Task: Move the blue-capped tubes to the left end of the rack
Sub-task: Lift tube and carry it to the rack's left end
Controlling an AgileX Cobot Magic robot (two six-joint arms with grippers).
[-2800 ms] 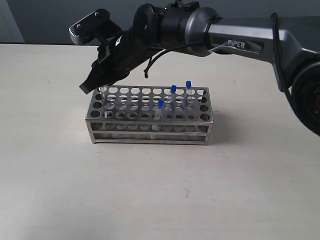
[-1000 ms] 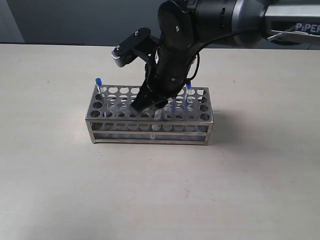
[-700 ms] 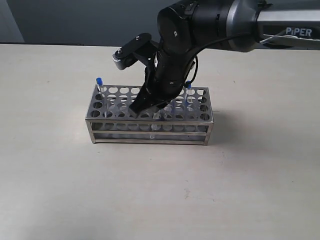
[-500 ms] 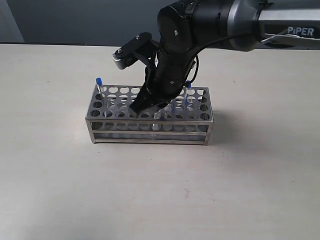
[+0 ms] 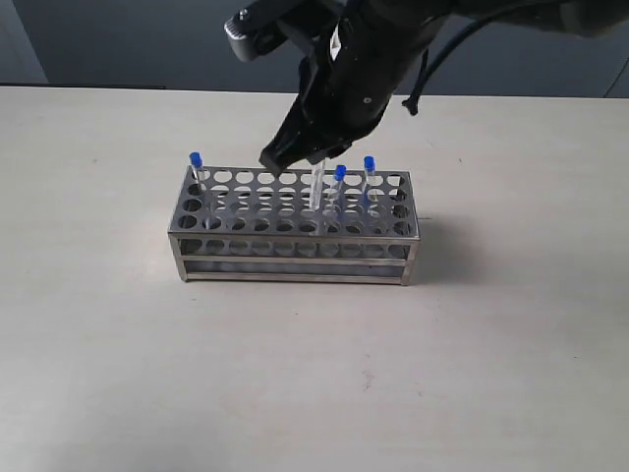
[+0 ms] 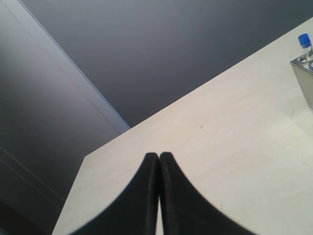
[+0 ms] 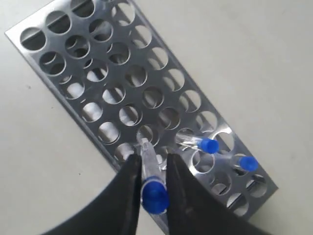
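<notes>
The steel rack (image 5: 293, 242) stands mid-table. One blue-capped tube (image 5: 195, 163) sits in its far left corner hole. Two more tubes (image 5: 339, 179) (image 5: 370, 167) stand near the right end. My right gripper (image 5: 313, 160) hovers above the rack's middle, shut on another tube whose clear body (image 5: 315, 189) hangs down over the holes. In the right wrist view the gripper (image 7: 151, 159) clamps that tube just under its blue cap (image 7: 155, 196), its tip over a front-row hole of the rack (image 7: 98, 73). My left gripper (image 6: 159, 156) is shut and empty, away from the rack's corner (image 6: 305, 66).
The pale tabletop (image 5: 295, 374) surrounds the rack on all sides. A dark wall runs behind the table's far edge (image 5: 98, 87). The right arm's black wrist (image 5: 373, 59) hangs over the rack's back rows.
My right gripper closed on a tube in the rack's front middle and rose with it, lifting the tube out of its hole. The other tubes and the rack stayed put.
</notes>
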